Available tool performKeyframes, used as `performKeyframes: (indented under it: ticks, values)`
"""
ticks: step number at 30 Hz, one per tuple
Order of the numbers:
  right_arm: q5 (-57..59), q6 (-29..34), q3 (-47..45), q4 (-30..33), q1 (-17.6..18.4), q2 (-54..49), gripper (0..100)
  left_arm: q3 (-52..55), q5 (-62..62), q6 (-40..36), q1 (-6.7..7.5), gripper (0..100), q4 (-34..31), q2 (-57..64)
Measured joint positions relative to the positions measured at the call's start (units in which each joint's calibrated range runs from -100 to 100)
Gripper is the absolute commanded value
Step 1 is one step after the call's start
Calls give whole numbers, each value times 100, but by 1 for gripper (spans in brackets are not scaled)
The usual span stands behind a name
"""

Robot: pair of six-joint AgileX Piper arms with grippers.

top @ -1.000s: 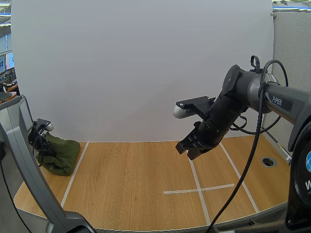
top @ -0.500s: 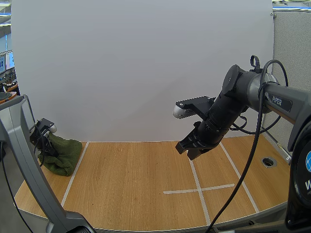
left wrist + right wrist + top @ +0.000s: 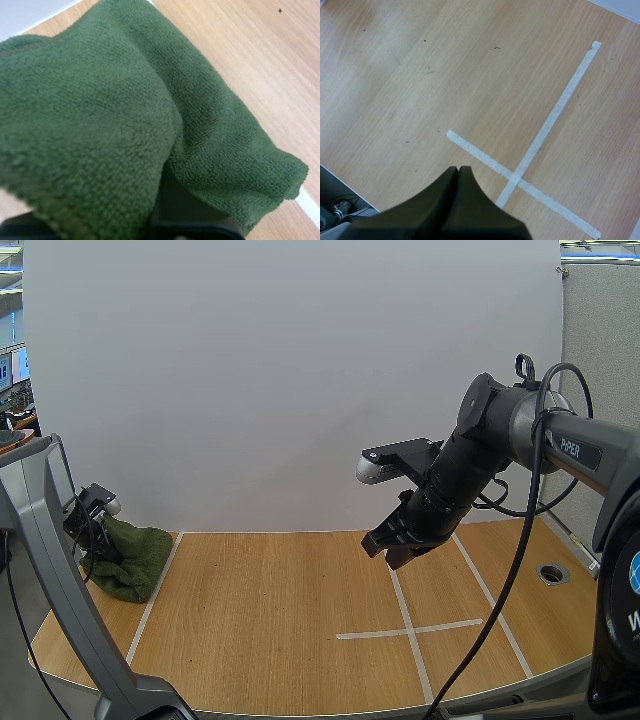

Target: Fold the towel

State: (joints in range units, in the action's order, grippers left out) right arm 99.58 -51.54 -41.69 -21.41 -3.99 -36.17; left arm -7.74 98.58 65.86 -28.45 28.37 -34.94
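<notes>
Green towel [image 3: 130, 558] lies bunched at the table's [image 3: 280, 640] nine-o'clock edge. The left gripper [image 3: 95, 540] looks clamped on a fold, likely to drag it inward. The right gripper [image 3: 398, 546], fingers together, hovers toward two o'clock, out of the way.

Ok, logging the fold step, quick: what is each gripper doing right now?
Left gripper: shut on the towel.
Right gripper: shut, holding nothing.
</notes>
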Motion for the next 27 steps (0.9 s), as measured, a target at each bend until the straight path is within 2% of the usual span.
performKeyframes:
  ticks: [27]
  values:
    - [0,0,0,0,0,0,0,-63,-186,0,9,0,-547,0]
